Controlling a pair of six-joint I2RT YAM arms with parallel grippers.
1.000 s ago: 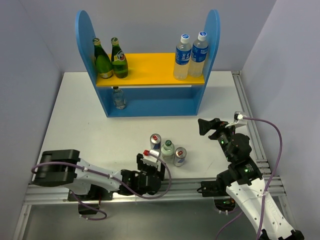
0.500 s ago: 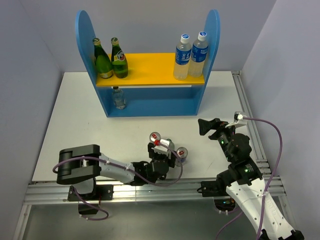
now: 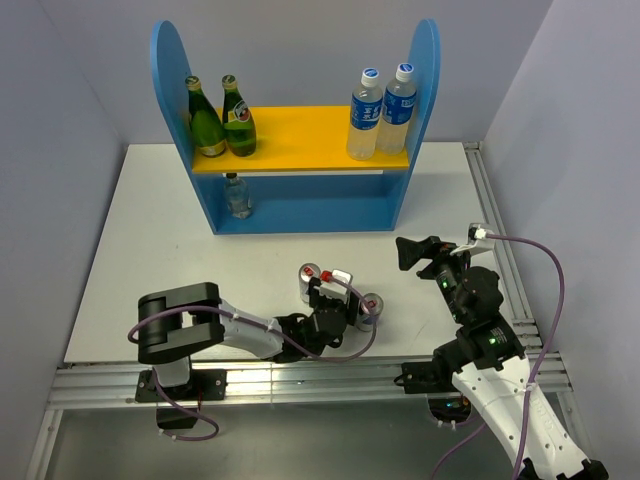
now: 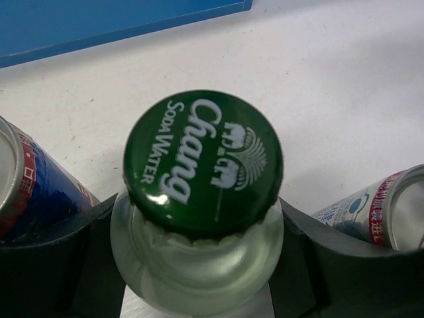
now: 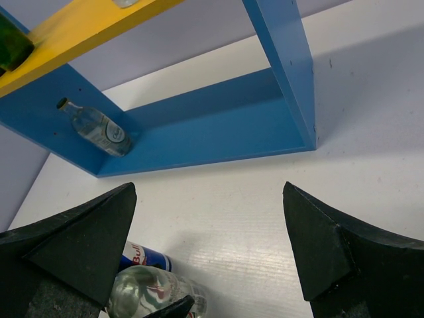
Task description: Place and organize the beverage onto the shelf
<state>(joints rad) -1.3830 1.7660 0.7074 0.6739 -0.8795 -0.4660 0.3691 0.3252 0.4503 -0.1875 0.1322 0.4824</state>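
A short clear bottle with a green cap [image 4: 202, 162] stands on the white table between two silver-blue-red cans [image 3: 311, 280] [image 3: 369, 310]. My left gripper [image 3: 336, 300] reaches over it, and in the left wrist view its black fingers [image 4: 305, 258] press the glass on both sides, so it is shut on the bottle. The blue shelf [image 3: 170, 90] stands at the back. Two dark green bottles [image 3: 207, 120] [image 3: 238, 118] are on its yellow board [image 3: 300, 135], and a clear bottle [image 3: 237, 195] is on the lower level. My right gripper [image 3: 418, 255] hovers open at the right, holding nothing.
Two taller blue-capped plastic bottles [image 3: 365, 115] [image 3: 398, 108] stand at the right end of the yellow board. The shelf's lower level [image 5: 199, 126] shows in the right wrist view. An aluminium rail [image 3: 500, 250] edges the table on the right.
My left arm has reached forward and to the right, from in front of the drinks to over the clear bottle, and its jaws have narrowed onto it. The right arm has not moved.
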